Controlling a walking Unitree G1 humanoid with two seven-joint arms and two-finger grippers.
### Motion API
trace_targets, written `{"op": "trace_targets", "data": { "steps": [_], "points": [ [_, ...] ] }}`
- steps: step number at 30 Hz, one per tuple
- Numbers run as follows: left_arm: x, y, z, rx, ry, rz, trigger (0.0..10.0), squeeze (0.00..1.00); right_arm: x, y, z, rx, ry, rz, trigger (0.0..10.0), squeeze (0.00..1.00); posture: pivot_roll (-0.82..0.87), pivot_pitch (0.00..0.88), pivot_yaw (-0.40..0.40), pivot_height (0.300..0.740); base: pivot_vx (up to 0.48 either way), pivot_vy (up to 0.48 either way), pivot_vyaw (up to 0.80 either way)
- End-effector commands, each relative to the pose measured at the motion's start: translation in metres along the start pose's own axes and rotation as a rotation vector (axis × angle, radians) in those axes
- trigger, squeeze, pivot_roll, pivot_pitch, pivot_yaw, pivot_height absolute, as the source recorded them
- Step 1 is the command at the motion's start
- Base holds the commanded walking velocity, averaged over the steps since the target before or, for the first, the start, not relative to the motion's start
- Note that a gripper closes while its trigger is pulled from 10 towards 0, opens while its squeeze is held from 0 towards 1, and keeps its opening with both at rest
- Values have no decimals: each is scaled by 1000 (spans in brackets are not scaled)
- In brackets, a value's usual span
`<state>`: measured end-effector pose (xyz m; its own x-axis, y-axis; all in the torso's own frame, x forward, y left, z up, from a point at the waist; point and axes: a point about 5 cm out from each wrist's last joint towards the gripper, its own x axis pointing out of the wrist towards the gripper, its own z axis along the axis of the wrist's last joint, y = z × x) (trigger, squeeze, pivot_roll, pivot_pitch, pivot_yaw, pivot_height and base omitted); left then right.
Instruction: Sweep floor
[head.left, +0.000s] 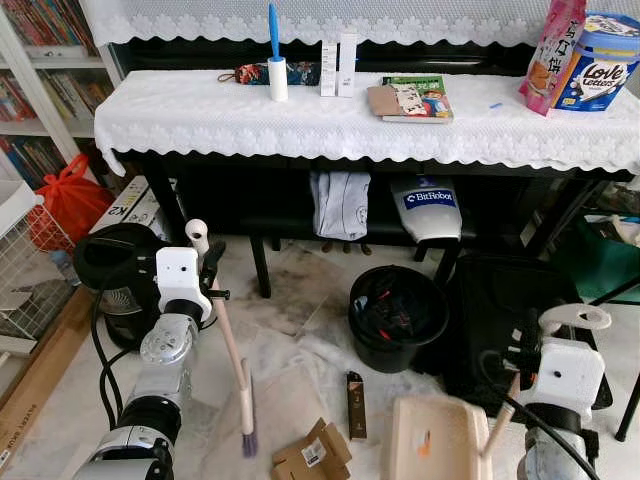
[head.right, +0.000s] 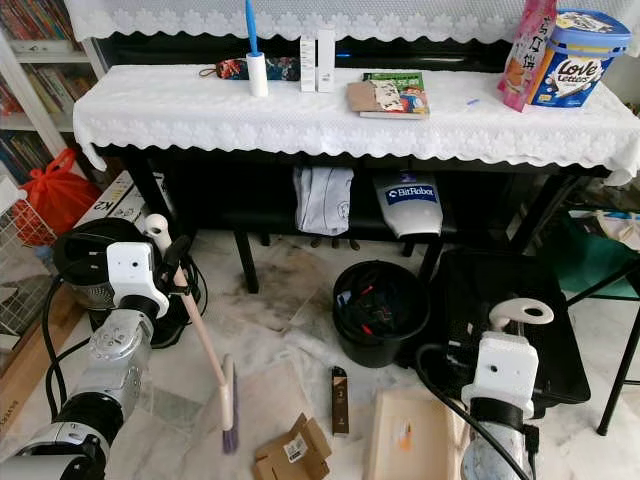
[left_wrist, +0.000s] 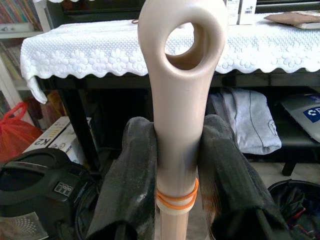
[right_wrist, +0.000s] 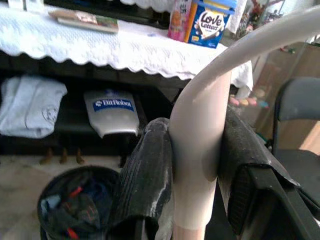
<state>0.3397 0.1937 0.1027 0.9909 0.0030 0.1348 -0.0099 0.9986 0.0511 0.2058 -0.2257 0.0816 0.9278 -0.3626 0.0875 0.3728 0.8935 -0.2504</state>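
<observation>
In front of me stands a long dark table (head.left: 560, 185) covered with a white lace cloth (head.left: 300, 115). Behind it a second lace cloth (head.left: 400, 20) hangs over something dark. On my left I see a white bookshelf (head.left: 30, 75) full of books. The floor (head.left: 290, 290) is pale marble tile with grey stains. A black chair (head.right: 615, 300) stands on my right. The light is soft and even.
</observation>
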Motion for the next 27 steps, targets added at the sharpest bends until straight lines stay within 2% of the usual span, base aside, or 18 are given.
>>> {"op": "trace_targets", "data": {
  "steps": [1, 10, 17, 27],
  "points": [
    [4, 1, 7, -6, -35, 9, 10000, 0, 3, -8, 3, -31, -19, -35, 10000, 0, -161, 6, 13, 740, 0, 0, 0],
    [2, 1, 4, -6, -28, 5, 10000, 0, 2, -8, -10, -54, 23, -29, 10000, 0, -159, 15, 13, 740, 0, 0, 0],
    [-1, 5, 4, 5, -26, 4, 10000, 0, -1, 4, -33, -53, 109, 3, 10000, 0, -139, 38, 22, 740, 0, 0, 0],
    [-7, 8, -1, 18, -11, -3, 10000, 0, -2, 14, -55, -64, 165, 0, 10000, 0, -121, 62, 36, 740, 0, 0, 0]
  ]
}}
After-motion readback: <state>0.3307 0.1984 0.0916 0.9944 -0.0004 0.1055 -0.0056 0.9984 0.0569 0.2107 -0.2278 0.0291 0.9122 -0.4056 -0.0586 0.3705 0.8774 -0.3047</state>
